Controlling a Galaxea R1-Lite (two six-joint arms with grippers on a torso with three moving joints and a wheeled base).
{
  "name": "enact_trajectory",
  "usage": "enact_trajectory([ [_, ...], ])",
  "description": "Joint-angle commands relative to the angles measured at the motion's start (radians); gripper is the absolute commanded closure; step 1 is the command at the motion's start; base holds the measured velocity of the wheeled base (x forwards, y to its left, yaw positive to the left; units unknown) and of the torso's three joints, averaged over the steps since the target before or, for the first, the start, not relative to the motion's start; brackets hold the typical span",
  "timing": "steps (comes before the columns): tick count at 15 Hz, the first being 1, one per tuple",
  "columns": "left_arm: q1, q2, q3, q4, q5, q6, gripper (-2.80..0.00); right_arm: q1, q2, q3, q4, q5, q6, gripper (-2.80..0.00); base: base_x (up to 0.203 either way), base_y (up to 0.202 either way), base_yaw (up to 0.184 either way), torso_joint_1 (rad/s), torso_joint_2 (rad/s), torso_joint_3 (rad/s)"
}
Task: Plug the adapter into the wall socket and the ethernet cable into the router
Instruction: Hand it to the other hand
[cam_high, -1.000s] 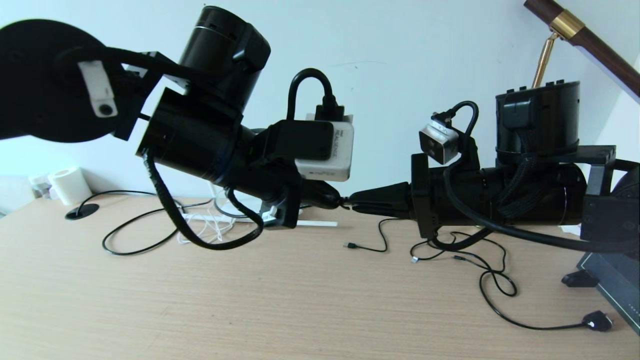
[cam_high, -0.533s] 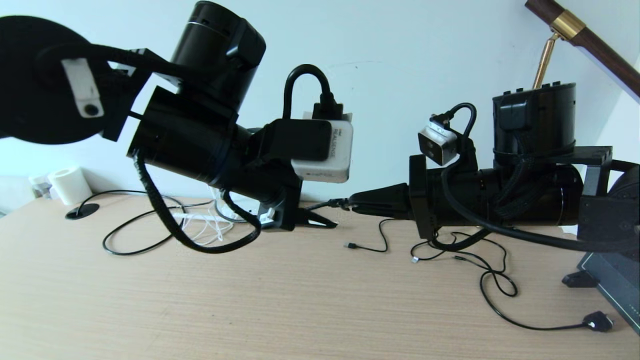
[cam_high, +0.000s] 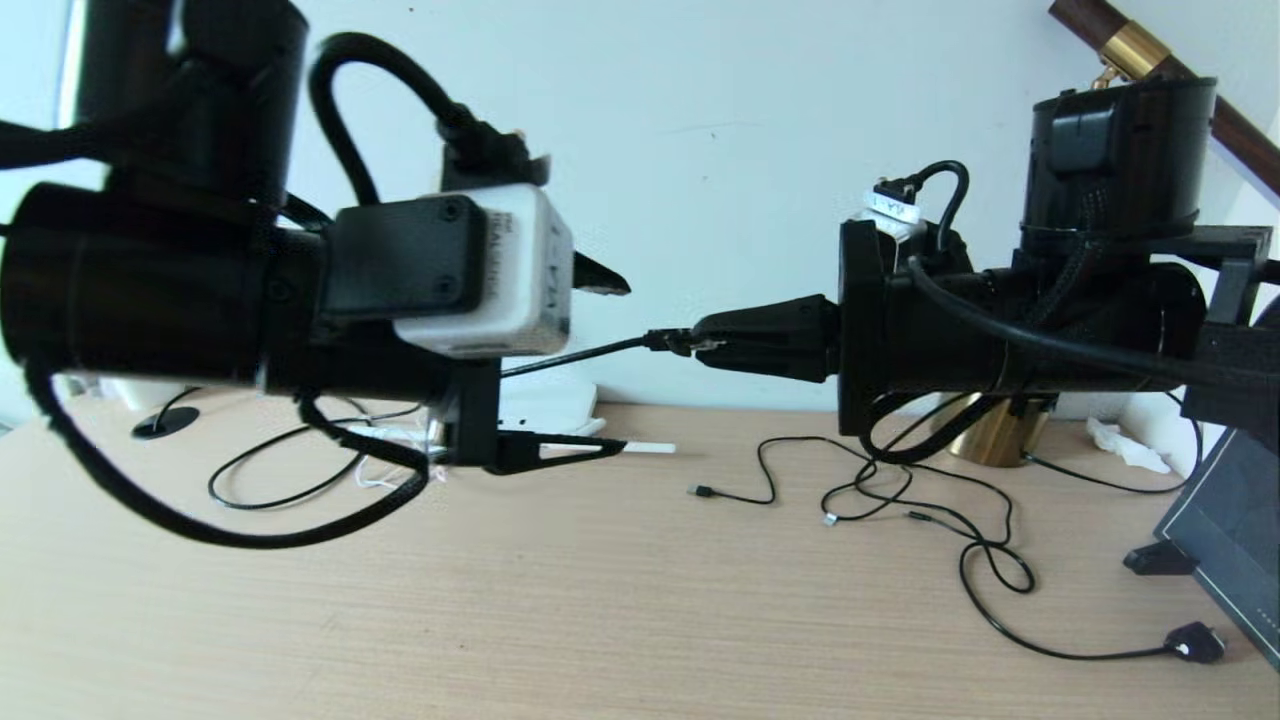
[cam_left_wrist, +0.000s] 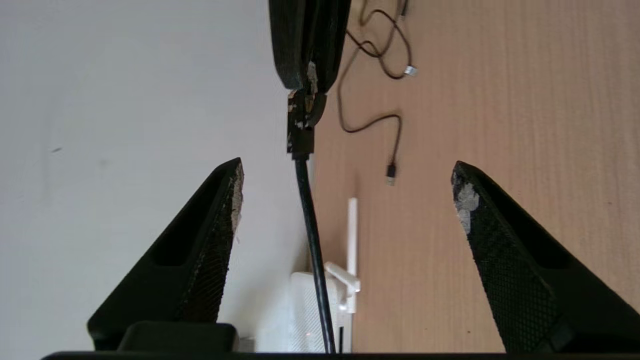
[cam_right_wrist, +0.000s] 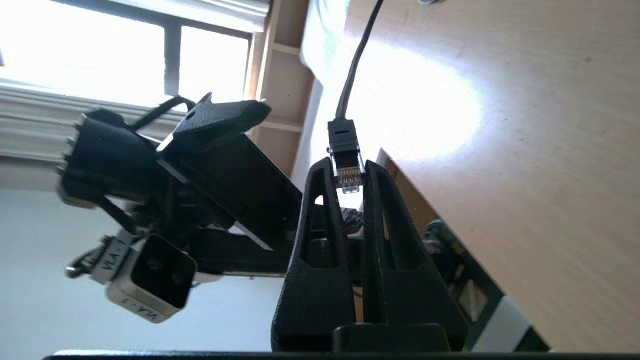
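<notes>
The ethernet cable (cam_right_wrist: 344, 150) hangs in mid-air, its plug clamped in the right gripper (cam_high: 700, 343). At 9 o'clock, the left gripper (cam_high: 598, 365) gapes empty. The router (cam_left_wrist: 312, 310) waits below, the ethernet insertion still undone.

We see the head view evenly lit by soft daylight, with faint shadows under the thin cables (cam_high: 960, 540) on the desk (cam_high: 600, 620), whose back edge bows at the sides. In the right wrist view a window (cam_right_wrist: 125, 55) burns out white and throws glare across the wood, leaving the left arm (cam_right_wrist: 165, 200) dark against it.
</notes>
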Motion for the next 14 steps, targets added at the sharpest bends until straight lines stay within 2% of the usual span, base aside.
enact_trajectory([
  [1,0.04,-0.085,0.111,-0.144,-0.014,0.009,-2.8,-0.018,0.043,-0.024,0.0,0.035,0.085,0.0,0.0,0.0,0.0,0.0,0.0,0.0],
  [3,0.055,-0.077,0.193,-0.354,-0.047,0.009,-2.8,-0.044,0.051,-0.019,0.016,0.111,0.128,0.0,0.0,0.0,0.0,0.0,0.0,0.0],
  [4,0.067,-0.07,0.234,-0.44,-0.071,0.009,-2.8,-0.06,0.051,-0.02,0.03,0.116,0.128,0.0,0.0,0.0,0.0,0.0,0.0,0.0],
  [6,0.103,-0.06,0.308,-0.57,-0.125,0.011,-2.8,-0.109,0.049,-0.021,0.047,0.153,0.13,0.0,0.0,0.0,0.0,0.0,0.0,0.0],
  [8,0.117,-0.048,0.376,-0.657,-0.146,0.016,-2.8,-0.135,0.051,-0.034,0.072,0.242,0.137,0.0,0.0,0.0,0.0,0.0,0.0,0.0],
  [10,0.12,-0.032,0.43,-0.736,-0.169,0.015,-2.8,-0.148,0.07,-0.042,0.076,0.251,0.14,0.0,0.0,0.0,0.0,0.0,0.0,0.0],
  [13,0.126,-0.022,0.528,-0.792,-0.183,0.016,-2.8,-0.151,0.103,-0.088,0.073,0.268,0.238,0.0,0.0,0.0,0.0,0.0,0.0,0.0],
  [14,0.126,-0.015,0.549,-0.823,-0.186,0.017,-2.8,-0.151,0.107,-0.089,0.073,0.299,0.241,0.0,0.0,0.0,0.0,0.0,0.0,0.0],
])
